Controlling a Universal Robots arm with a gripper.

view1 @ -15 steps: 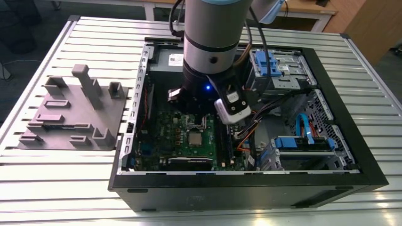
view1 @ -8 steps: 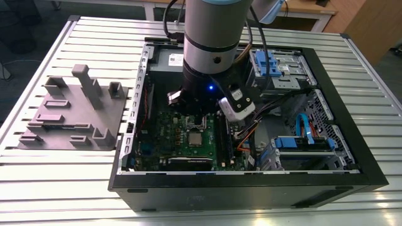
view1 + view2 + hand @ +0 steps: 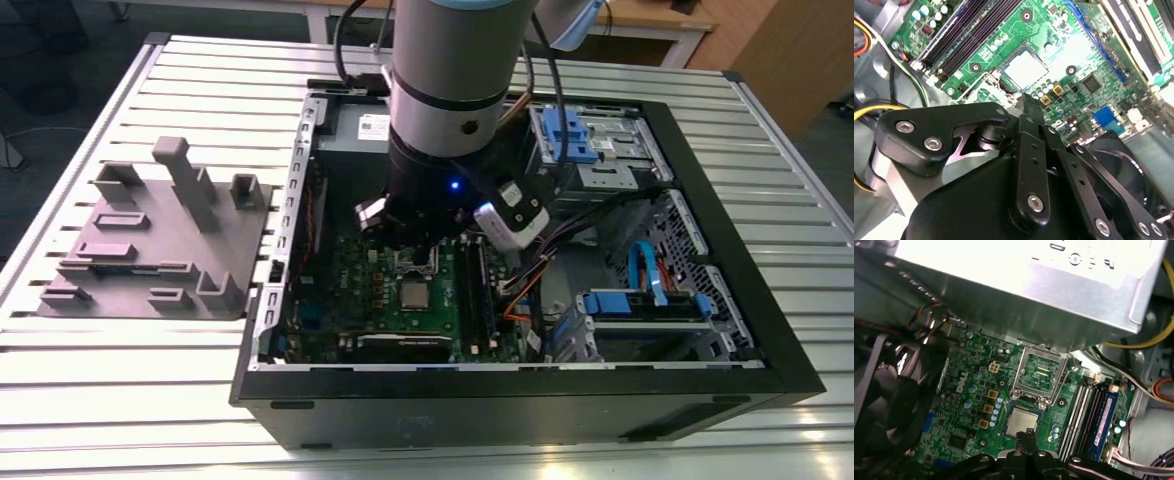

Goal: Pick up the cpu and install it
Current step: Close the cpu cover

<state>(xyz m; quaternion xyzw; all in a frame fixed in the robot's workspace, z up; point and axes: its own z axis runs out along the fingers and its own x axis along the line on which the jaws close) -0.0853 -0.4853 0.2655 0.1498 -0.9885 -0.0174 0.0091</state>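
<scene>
So the cpu (image 3: 1020, 421) is sitting flat in the motherboard (image 3: 969, 405) socket, right past the fingertips, with the gripper (image 3: 1028, 435) closed up on nothing. The load plate (image 3: 1041, 375) stands flipped open just beyond it. In the exterior view the closed fingers show dark against the board, and the cpu (image 3: 415, 295) peeks out just below.

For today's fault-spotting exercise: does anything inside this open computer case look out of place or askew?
Yes. The cpu lies in the green motherboard's socket, whose retention frame stands open. The gripper hovers by the chip.
</scene>
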